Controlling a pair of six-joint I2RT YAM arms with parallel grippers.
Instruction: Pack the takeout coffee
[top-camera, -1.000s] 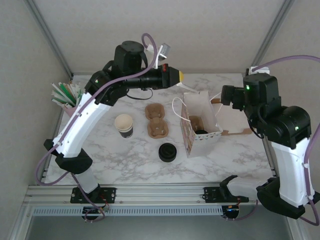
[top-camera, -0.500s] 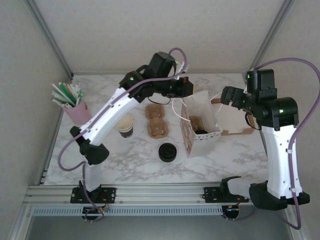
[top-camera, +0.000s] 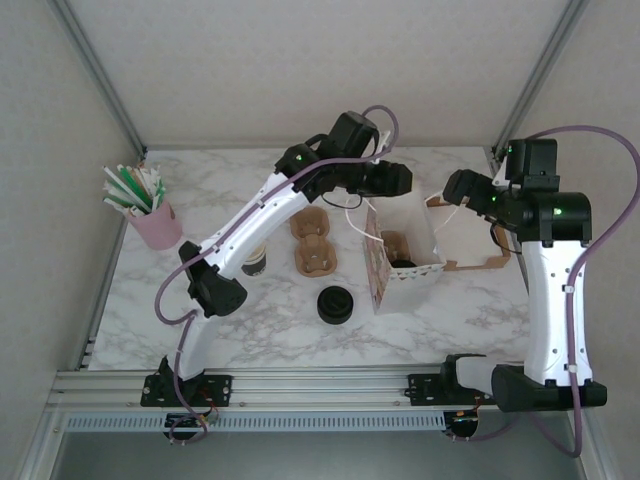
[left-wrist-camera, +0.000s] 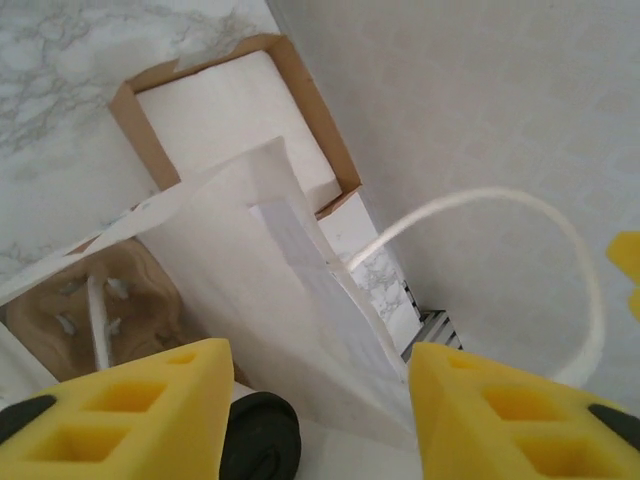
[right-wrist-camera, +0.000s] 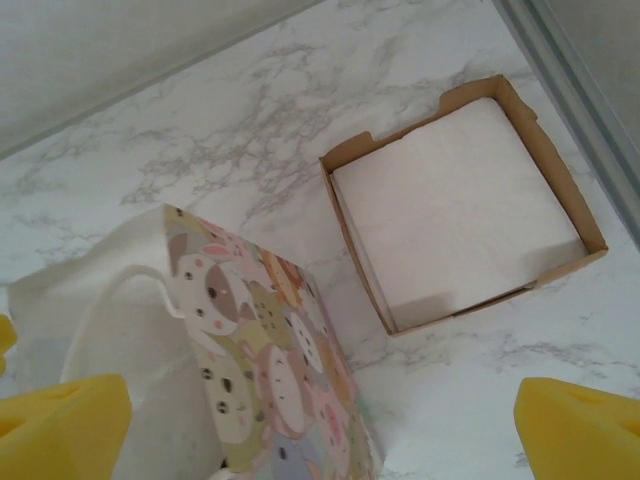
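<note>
"Where was the takeout coffee (top-camera: 402, 263)?"

"In the paper bag (top-camera: 375, 268), I judged, at the six-o'clock end of the cardboard carrier (top-camera: 392, 243)."

"And the pincers?"

"The left gripper (left-wrist-camera: 318, 395) gaped wide astride the bag's white wall, gripping nothing. The right gripper (right-wrist-camera: 320, 425) was spread wide too, and empty."

"Then the left should pinch the cord handle (left-wrist-camera: 470, 205) at its two o'clock gently, keeping the bag upright."

lab test booth: aluminium frame (top-camera: 97, 70), blank grey walls (top-camera: 300, 70), marble-look table (top-camera: 260, 322).

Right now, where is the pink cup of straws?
Top view: the pink cup stands by the left edge of the table, far left of the cardboard carrier.
</note>
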